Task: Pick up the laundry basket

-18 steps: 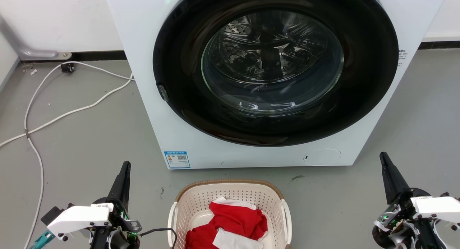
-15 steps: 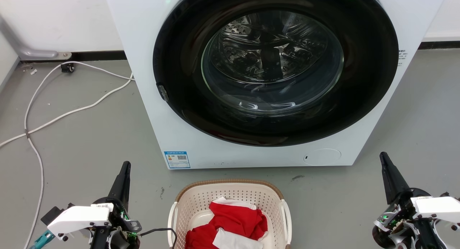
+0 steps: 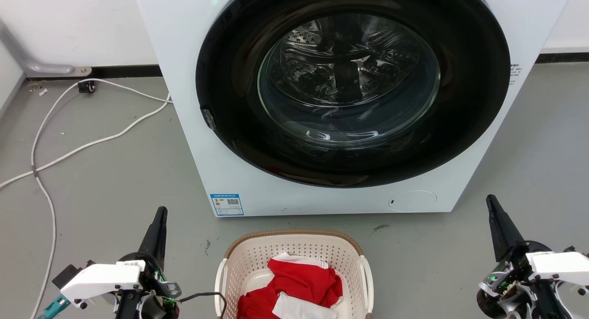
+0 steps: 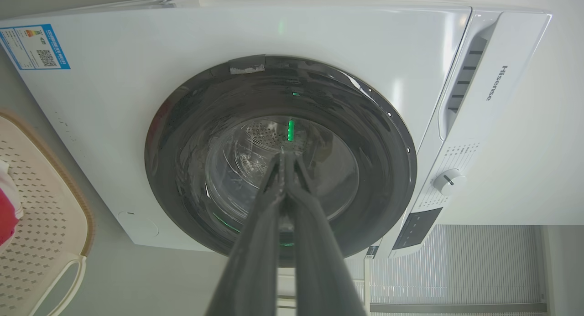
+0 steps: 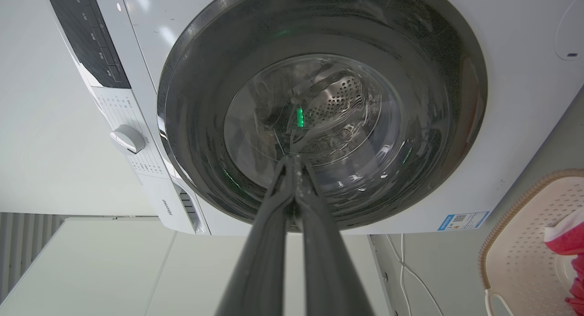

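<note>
- I read "Hisense" (image 4: pixel 502 82) in grey letters on the white drawer panel (image 4: pixel 515 38) of the washing machine (image 4: pixel 365 33); in the left wrist view the word runs sideways.
- In the right wrist view I can just make out the same word, tiny.
- A blue-bordered sticker (image 3: pixel 226 204) with a QR code sits low on the machine's front; its print is too small to read.
- The markings around the dial (image 4: pixel 449 182) are illegible to me.

Bright, even, diffuse light leaves faint shadows on the floor (image 3: pixel 115 181). The glass door (image 3: pixel 349 79) carries pale reflections and green glints. Wrist views bow straight edges; the left gripper (image 4: pixel 283 155) and right gripper (image 5: pixel 294 158) look soft near the lens.
</note>
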Robot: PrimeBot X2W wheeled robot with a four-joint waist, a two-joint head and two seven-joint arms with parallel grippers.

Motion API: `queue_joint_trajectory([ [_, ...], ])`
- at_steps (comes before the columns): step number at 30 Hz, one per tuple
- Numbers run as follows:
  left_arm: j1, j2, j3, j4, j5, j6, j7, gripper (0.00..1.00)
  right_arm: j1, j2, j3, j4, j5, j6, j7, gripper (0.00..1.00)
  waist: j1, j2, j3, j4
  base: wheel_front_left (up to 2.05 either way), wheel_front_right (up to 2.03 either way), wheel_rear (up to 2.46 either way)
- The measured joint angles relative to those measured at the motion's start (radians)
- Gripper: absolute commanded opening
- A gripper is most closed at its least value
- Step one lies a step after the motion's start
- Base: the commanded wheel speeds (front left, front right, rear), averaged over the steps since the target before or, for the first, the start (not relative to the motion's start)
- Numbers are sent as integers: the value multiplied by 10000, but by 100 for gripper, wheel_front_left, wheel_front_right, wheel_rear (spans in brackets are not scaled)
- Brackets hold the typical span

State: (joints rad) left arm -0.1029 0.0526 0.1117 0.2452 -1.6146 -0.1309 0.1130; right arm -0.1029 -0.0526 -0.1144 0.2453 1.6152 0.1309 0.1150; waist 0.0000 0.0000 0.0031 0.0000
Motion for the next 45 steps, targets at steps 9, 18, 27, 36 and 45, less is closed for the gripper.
queue_joint_trajectory([
  [9, 327, -61, -52, 345, 0, 6, -17, 100, 343, 33, 23, 362, 0, -2, -15, 100, 0, 0, 0, 0, 0, 0, 0],
  [18, 405, -73, -36, 115, 826, 21, -460, 100, 434, 50, 6, 174, -905, -2, -454, 100, 0, 0, 17, 1, 0, 0, 0],
  [27, 414, -71, -190, -554, 2867, 412, -849, 100, 489, 50, 54, -575, -3183, -2, -849, 100, 0, 0, 52, -3, 0, 0, 0],
  [36, 448, -69, -660, -1014, 4844, 836, -1229, 100, 673, 50, 267, -1141, -5457, -2, -1237, 100, 0, 0, 89, -5, 0, 0, 0],
  [45, 535, -67, -974, -1358, 6497, 1072, -1561, 100, 821, 50, 424, -1570, -7219, -2, -1563, 100, 0, 0, 117, -12, 0, 0, 0],
])
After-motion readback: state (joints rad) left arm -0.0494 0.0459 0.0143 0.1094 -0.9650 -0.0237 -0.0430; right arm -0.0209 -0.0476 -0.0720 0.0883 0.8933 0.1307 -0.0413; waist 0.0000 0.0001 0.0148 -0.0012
